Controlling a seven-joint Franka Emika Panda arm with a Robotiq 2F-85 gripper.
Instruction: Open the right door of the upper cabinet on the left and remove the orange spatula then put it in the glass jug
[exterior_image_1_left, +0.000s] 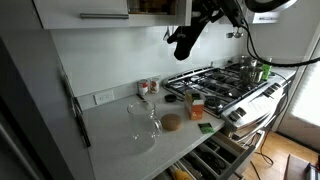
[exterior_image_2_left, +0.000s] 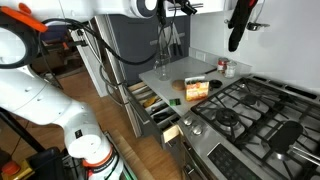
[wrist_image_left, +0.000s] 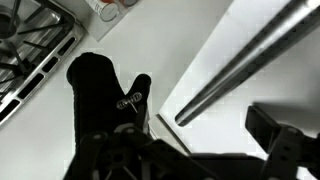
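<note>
Glass jug (exterior_image_1_left: 143, 120): one; red-topped jars (exterior_image_1_left: 148, 87): two.

glass jug (exterior_image_2_left: 160, 68) upright on counter (exterior_image_2_left: 178, 80) | drawers (exterior_image_2_left: 152, 105) open | stove (exterior_image_2_left: 250, 115) adjoining | jug looks empty, though blurred

1. I find no text, brand, number or sign legible in any of my views.
2. Small box (exterior_image_1_left: 196, 106) on the tabletop (exterior_image_1_left: 115, 125): coloured printing, wording too small to read.
3. Red-topped jars (exterior_image_1_left: 148, 87): any labelling is illegible.
4. Stove (exterior_image_1_left: 225, 85): no control markings can be made out.
</note>
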